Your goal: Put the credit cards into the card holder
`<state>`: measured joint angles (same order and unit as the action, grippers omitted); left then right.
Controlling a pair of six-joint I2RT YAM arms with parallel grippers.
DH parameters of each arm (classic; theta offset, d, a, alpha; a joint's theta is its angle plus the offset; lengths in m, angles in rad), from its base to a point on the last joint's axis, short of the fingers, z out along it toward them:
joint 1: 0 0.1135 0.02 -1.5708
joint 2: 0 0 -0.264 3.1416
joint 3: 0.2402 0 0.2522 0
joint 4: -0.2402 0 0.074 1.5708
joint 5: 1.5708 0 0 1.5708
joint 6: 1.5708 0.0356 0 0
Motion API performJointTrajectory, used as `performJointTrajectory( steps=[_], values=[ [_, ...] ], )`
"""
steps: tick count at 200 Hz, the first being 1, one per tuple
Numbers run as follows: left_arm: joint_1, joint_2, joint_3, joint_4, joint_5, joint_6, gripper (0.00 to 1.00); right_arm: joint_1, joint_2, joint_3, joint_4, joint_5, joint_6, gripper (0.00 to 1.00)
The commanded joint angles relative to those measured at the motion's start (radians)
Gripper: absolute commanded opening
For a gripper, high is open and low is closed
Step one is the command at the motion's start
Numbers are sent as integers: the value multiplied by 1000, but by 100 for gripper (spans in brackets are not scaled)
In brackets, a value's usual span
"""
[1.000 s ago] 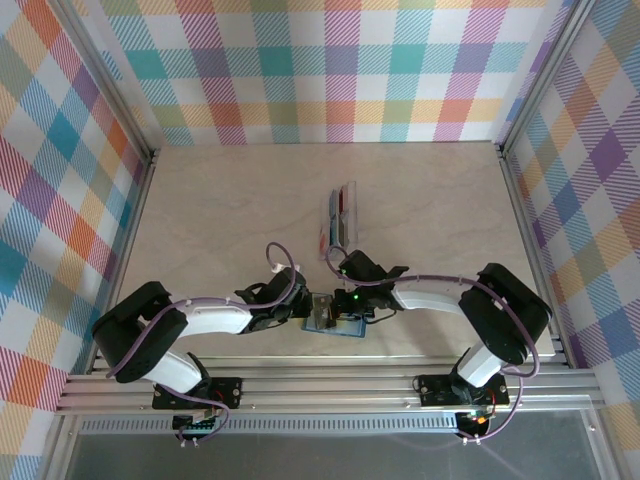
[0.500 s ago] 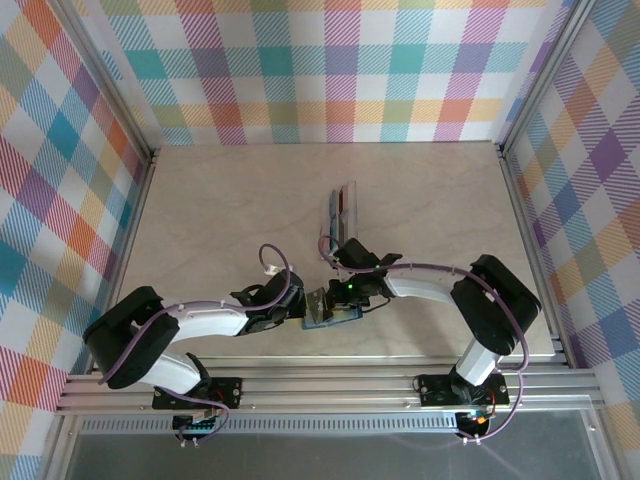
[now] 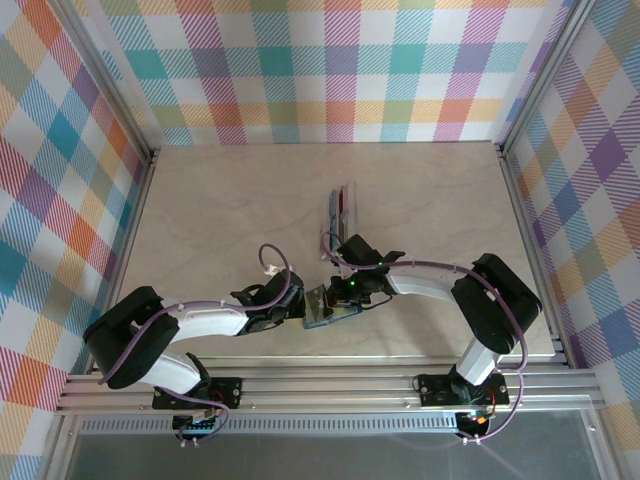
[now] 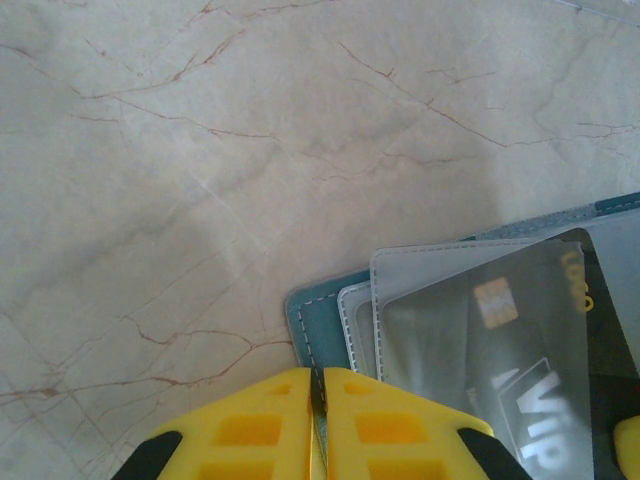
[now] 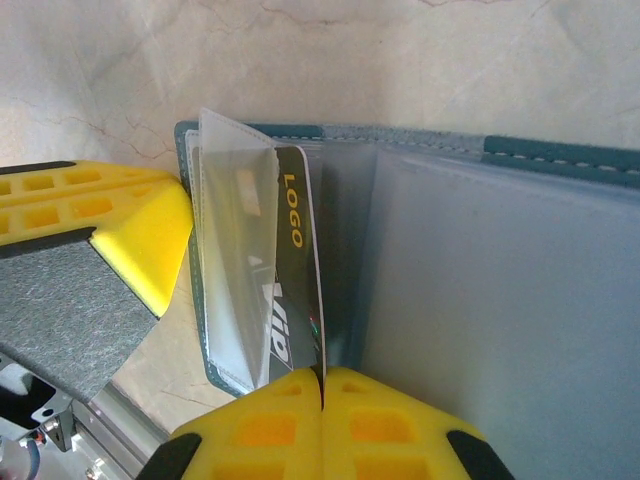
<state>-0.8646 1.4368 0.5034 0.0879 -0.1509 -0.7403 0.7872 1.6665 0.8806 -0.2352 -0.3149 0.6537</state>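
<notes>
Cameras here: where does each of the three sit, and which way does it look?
Top external: fixed above and behind the arms, looking down on the table; both arms show, bases at bottom.
Left wrist: on the left arm, looking down past the left gripper, part open at the edge of the card holder.
Right wrist: on the right arm, looking past the right gripper, shut on the black card.
Shared: both wrist views show the holder's clear sleeves and that card.

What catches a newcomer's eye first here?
The left gripper is part open at the edge of an open dark teal card holder at the near centre of the table; the right gripper holds a black plastic card with yellow lettering in its clear sleeve. Farther back lie red and blue cards.
</notes>
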Motion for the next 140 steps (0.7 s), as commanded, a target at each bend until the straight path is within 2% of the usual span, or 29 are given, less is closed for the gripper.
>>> performJointTrajectory(
  steps=[1,27,140],
  values=[
    [-24,32,-4,-98,61,16,11,-6,9,-19,51,-7,0,0],
    [-17,32,27,-104,103,35,11,-7,5,-23,41,-60,-27,0],
    [-16,68,58,-107,94,49,11,-40,2,-23,-63,-129,-78,0]
  ],
)
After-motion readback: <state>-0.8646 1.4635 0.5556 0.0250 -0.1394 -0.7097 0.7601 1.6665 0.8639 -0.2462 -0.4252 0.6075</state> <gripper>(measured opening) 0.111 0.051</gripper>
